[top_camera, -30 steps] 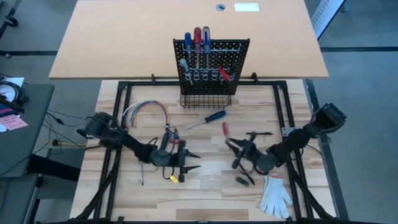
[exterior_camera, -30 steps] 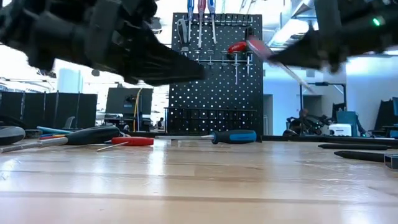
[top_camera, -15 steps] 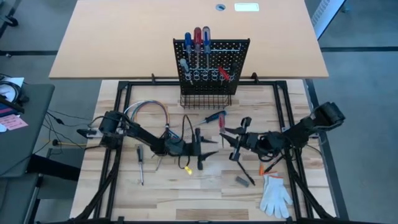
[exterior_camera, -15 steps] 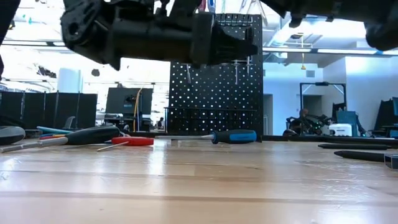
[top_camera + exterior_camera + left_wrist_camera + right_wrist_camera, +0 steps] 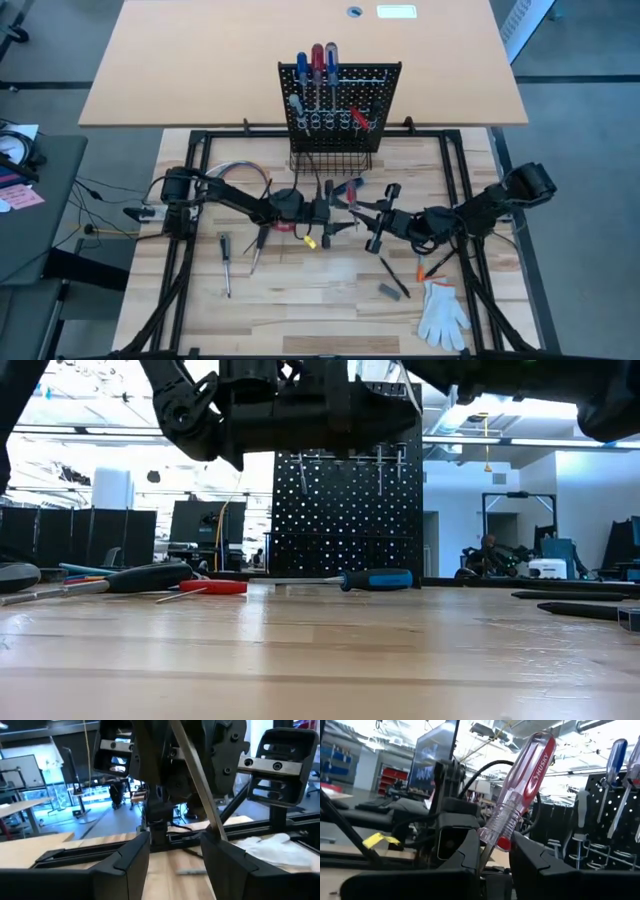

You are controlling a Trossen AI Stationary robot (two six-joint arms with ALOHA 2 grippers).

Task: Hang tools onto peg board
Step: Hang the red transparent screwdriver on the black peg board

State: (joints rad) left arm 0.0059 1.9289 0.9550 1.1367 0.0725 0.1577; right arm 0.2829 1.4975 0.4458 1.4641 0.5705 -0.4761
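A screwdriver with a clear red handle (image 5: 525, 785) is lifted over the table's middle, and my right gripper (image 5: 362, 212) is shut on it. Its thin shaft (image 5: 197, 780) slants down to just by one finger (image 5: 225, 860) of my left gripper (image 5: 343, 218). That gripper faces the right one, open. Whether the shaft touches that finger I cannot tell. The peg board (image 5: 340, 95) stands upright at the table's far side. Blue and red screwdrivers (image 5: 316, 60) stick up through its top rings. My right gripper pinches the screwdriver between its two fingers at the handle's lower end (image 5: 501, 841), by the red collar. The fingers come about level from the table's right and lie across the tool. The screwdriver is clear of the table, handle slanting up and shaft pointing down.
A blue-handled screwdriver (image 5: 375, 579), a red one (image 5: 215, 587) and a black one (image 5: 150, 575) lie on the table before the board. A black wire basket (image 5: 330, 160) sits at its base. A wire loop (image 5: 235, 178) lies left, a white glove (image 5: 443, 312) near right, small tools (image 5: 392, 282) between.
My left gripper has gone up and toward the table's far and right edges, to the middle. My right gripper has risen, moved toward the far edge and the left gripper, and rolled. The red screwdriver has risen out of the low view and now stands handle up.
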